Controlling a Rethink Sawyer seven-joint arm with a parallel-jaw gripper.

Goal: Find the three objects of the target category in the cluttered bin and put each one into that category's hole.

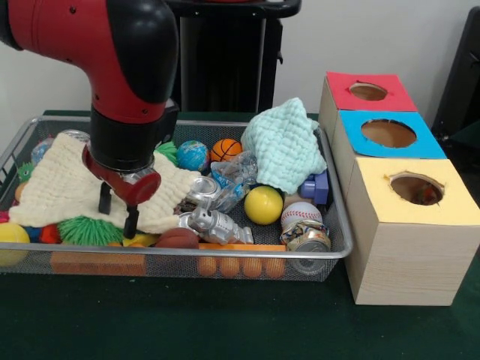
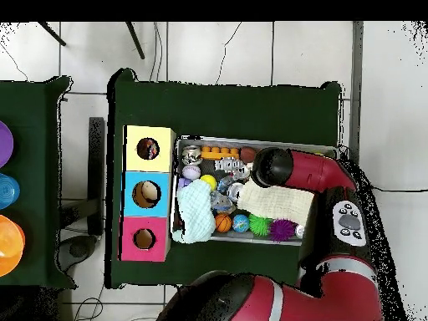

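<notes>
- Dark green felt covers the table under a wire-mesh bin packed with toys.
- Beside the bin stand three wooden boxes with round holes, topped red, blue and yellow.
- My gripper hangs over a cream waffle-knit cloth, its two black fingers parted and holding nothing.
- Near the cloth lie a smooth yellow ball, a stitched baseball and a small basketball.

A red and black arm is seen over a silver wire-mesh bin. A cream cloth, a mint-green cloth, a yellow ball, a red-stitched white baseball and an orange basketball are shown. The box's tops are coloured red, blue and yellow; the table is dark green.
</notes>
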